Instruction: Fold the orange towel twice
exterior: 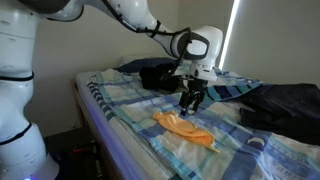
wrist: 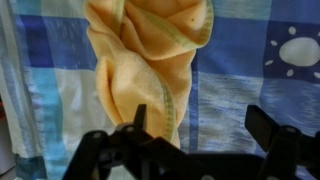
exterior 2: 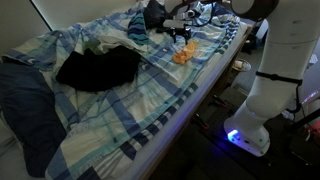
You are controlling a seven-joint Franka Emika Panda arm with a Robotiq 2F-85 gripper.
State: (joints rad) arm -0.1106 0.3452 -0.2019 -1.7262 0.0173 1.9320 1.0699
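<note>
The orange towel (exterior: 186, 128) lies crumpled in a long bunch on the plaid bedsheet (exterior: 120, 110), near the bed's edge. It also shows in an exterior view (exterior 2: 183, 54) and fills the upper middle of the wrist view (wrist: 150, 60). My gripper (exterior: 190, 100) hangs open just above the towel's far end, holding nothing. It shows small in an exterior view (exterior 2: 180, 35). In the wrist view the fingers (wrist: 200, 130) are spread, one finger over the towel's lower edge, the other over bare sheet.
Dark navy and black clothes (exterior: 160, 76) lie on the bed behind the gripper and to the side (exterior: 285, 105); they also show in an exterior view (exterior 2: 98, 68). The bed edge (exterior 2: 200, 95) drops off beside the robot base (exterior 2: 262, 100).
</note>
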